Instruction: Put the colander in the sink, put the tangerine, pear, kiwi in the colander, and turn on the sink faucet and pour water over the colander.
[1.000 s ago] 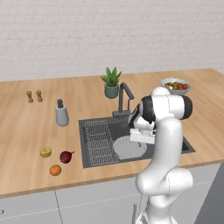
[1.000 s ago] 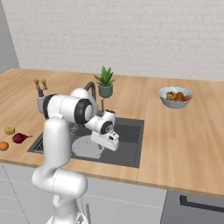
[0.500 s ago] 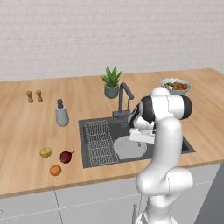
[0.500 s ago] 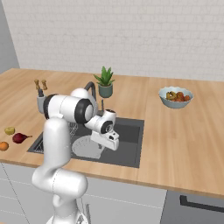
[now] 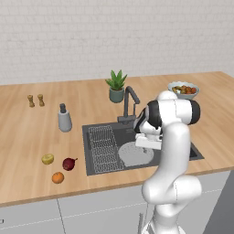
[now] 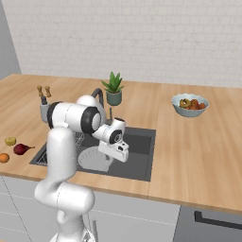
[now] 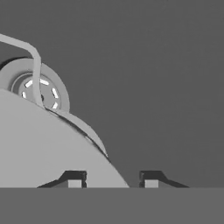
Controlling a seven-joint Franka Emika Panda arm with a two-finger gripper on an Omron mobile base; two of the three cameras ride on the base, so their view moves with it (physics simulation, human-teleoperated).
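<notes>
Arm: glossy white rounded shells, dark grey bands at joints, bulbous base segment. Gripper (image 7: 112,181): boxy white hand, two small dark finger tips with pale pads.

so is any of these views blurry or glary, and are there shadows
Left base view: soft and slightly blurry, no glare, faint shadows beside the fruits. Right base view: same even light, dark sink shows little detail. Hand view: flat grey, colander rim and drain sharp, no glare.

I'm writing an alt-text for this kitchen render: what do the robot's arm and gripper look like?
A glossy white arm of rounded, tubular segments with dark grey bands at the joints. It ends in a boxy white hand with a two-finger gripper whose small fingertips are dark. No cables or markings are visible.
</notes>
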